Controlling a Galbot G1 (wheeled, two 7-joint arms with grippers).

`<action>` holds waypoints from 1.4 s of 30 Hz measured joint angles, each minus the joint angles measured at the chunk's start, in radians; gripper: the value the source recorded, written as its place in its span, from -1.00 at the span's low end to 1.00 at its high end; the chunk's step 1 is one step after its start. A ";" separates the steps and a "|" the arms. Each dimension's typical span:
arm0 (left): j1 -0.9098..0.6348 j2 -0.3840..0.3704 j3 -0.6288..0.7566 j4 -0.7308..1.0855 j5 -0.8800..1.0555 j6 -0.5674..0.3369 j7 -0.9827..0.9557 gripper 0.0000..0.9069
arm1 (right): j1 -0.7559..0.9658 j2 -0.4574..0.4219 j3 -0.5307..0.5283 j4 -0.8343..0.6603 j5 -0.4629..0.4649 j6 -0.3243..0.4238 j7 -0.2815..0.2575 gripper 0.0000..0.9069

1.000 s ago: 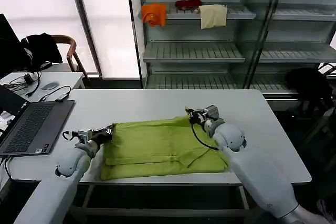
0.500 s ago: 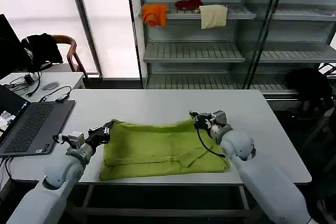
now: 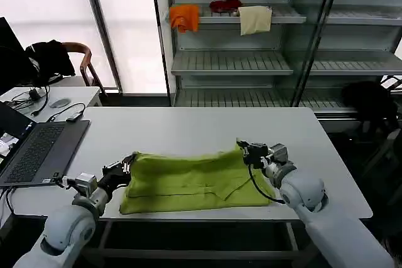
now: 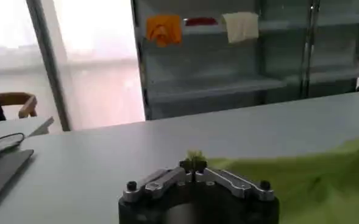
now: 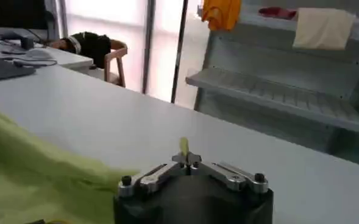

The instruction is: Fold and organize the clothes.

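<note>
The lime-green T-shirt (image 3: 191, 180) lies partly folded near the front edge of the white table (image 3: 188, 127). My left gripper (image 3: 123, 168) is shut on the shirt's far left corner, lifted a little off the table. My right gripper (image 3: 242, 147) is shut on the far right corner, also raised. In the left wrist view the left gripper (image 4: 194, 162) pinches a green tuft, and the shirt (image 4: 313, 182) spreads to one side. In the right wrist view the right gripper (image 5: 186, 157) pinches a thin green edge, with the shirt (image 5: 39, 176) trailing away.
An open laptop (image 3: 34, 149) sits at the table's left edge. Behind the table stands a metal shelf rack (image 3: 251, 61) holding an orange cloth (image 3: 184, 17), a red item (image 3: 225, 5) and a cream cloth (image 3: 255, 19). A chair (image 3: 78, 61) and side desk stand at the left.
Both grippers have pulled the shirt's far edge toward the table's front edge. The shirt now covers a narrower strip than a second ago.
</note>
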 measured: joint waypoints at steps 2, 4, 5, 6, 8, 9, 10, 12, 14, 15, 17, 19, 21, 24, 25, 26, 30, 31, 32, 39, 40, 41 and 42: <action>0.025 -0.004 -0.004 -0.017 0.012 0.006 -0.003 -0.98 | -0.021 -0.010 0.008 0.025 -0.002 0.000 0.001 -1.00; 0.048 -0.008 -0.006 -0.032 0.025 0.008 -0.006 -0.98 | -0.044 -0.020 0.017 0.050 -0.005 0.000 0.001 -1.00; 0.059 -0.011 -0.006 -0.038 0.032 0.008 -0.008 -0.98 | -0.056 -0.022 0.021 0.061 -0.008 0.000 0.002 -1.00; 0.069 -0.014 -0.007 -0.042 0.038 0.009 -0.009 -0.98 | -0.070 -0.025 0.025 0.073 -0.012 0.000 0.003 -1.00; 0.089 -0.018 -0.008 -0.050 0.051 0.009 -0.012 -0.98 | -0.095 -0.028 0.031 0.091 -0.018 0.000 0.004 -1.00; 0.097 -0.020 -0.007 -0.053 0.058 0.010 -0.014 -0.98 | -0.109 -0.028 0.035 0.098 -0.023 0.000 0.004 -1.00; 0.107 -0.023 -0.006 -0.057 0.065 0.010 -0.015 -0.98 | -0.121 -0.029 0.037 0.103 -0.027 0.000 0.005 -1.00; 0.118 -0.028 -0.004 -0.062 0.078 0.011 -0.018 -0.98 | -0.144 -0.033 0.041 0.112 -0.033 0.000 0.006 -1.00; 0.127 -0.030 -0.004 -0.066 0.089 0.013 -0.021 -0.64 | -0.162 -0.035 0.042 0.118 -0.038 0.000 0.006 -1.00; 0.132 -0.031 -0.004 -0.067 0.094 0.014 -0.024 0.04 | -0.172 -0.035 0.044 0.121 -0.042 0.000 0.007 -1.00; 0.140 -0.033 -0.004 -0.071 0.100 0.016 -0.028 0.40 | -0.187 -0.035 0.049 0.124 -0.046 0.000 0.010 -1.00; 0.150 -0.037 -0.004 -0.075 0.108 0.018 -0.032 0.91 | -0.201 -0.032 0.054 0.125 -0.053 0.001 0.015 -1.00; 0.161 -0.042 -0.001 -0.078 0.117 0.018 -0.035 1.00 | -0.210 -0.029 0.058 0.124 -0.060 0.001 0.021 -1.00; 0.169 -0.046 0.000 -0.079 0.130 0.018 -0.038 1.00 | -0.219 -0.022 0.060 0.117 -0.072 0.002 0.036 -0.20; 0.171 -0.046 -0.001 -0.079 0.134 0.018 -0.039 1.00 | -0.221 -0.019 0.061 0.114 -0.074 0.002 0.042 0.16; 0.174 -0.044 -0.003 -0.079 0.139 0.018 -0.040 1.00 | -0.225 -0.017 0.060 0.112 -0.075 0.002 0.051 0.20; 0.188 -0.035 -0.013 -0.088 0.156 0.024 -0.043 1.00 | -0.242 -0.013 0.055 0.111 -0.078 0.000 0.102 1.00; 0.192 -0.032 -0.016 -0.091 0.160 0.027 -0.043 1.00 | -0.246 -0.012 0.053 0.112 -0.078 -0.001 0.119 1.00; 0.197 -0.028 -0.020 -0.094 0.164 0.030 -0.044 1.00 | -0.251 -0.010 0.049 0.113 -0.079 -0.002 0.139 1.00; 0.242 0.015 -0.052 -0.133 0.184 0.057 -0.061 1.00 | -0.273 -0.004 0.041 0.131 -0.083 -0.004 0.322 1.00; 0.253 0.025 -0.060 -0.144 0.185 0.061 -0.065 1.00 | -0.274 -0.005 0.042 0.135 -0.083 -0.004 0.345 1.00; 0.263 0.033 -0.066 -0.155 0.185 0.065 -0.067 1.00 | -0.274 -0.004 0.045 0.139 -0.083 -0.003 0.365 1.00; 0.273 0.042 -0.073 -0.164 0.186 0.068 -0.069 1.00 | -0.275 -0.005 0.050 0.144 -0.082 -0.002 0.385 1.00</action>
